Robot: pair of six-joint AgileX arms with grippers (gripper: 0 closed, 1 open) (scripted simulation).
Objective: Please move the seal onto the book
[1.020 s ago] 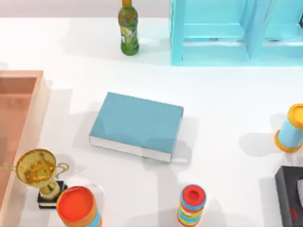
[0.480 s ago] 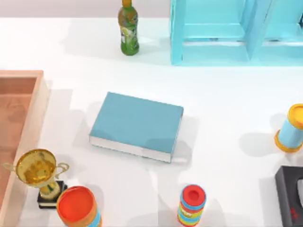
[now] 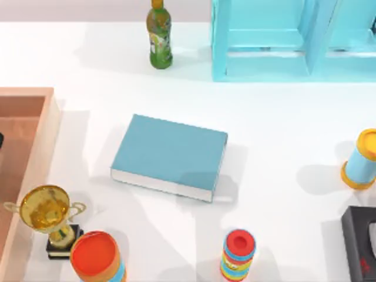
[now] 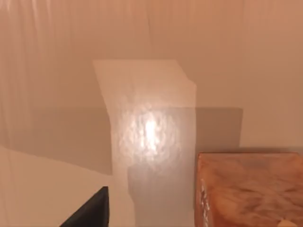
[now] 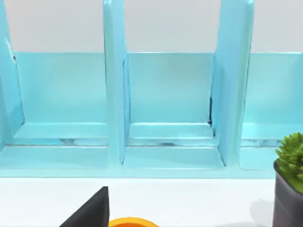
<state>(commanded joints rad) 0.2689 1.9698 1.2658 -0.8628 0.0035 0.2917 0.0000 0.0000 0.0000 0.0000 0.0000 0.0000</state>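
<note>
Left claw [image 3: 0, 141] now at tray [image 3: 51, 126] edge, book [image 3: 169, 155] unmoved

The teal book [image 3: 169, 155] lies flat near the middle of the white bench [image 3: 282, 129], its white page edges facing the near side. A green bottle [image 3: 159, 36] stands beyond it, beside a light blue shelf unit [image 3: 294, 41]. At the left sits a wooden tray [image 3: 44, 135], with a gold trophy [image 3: 47, 214] just beside an orange-lidded cylinder [image 3: 97, 257]. A striped cylinder with red lid [image 3: 238, 254] stands near the front edge.

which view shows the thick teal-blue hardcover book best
The top view: the thick teal-blue hardcover book lies whole at the table's middle, cover up, white page edges visible. The left wrist view looks into a wooden box; the right wrist view faces the light blue shelf unit.
</note>
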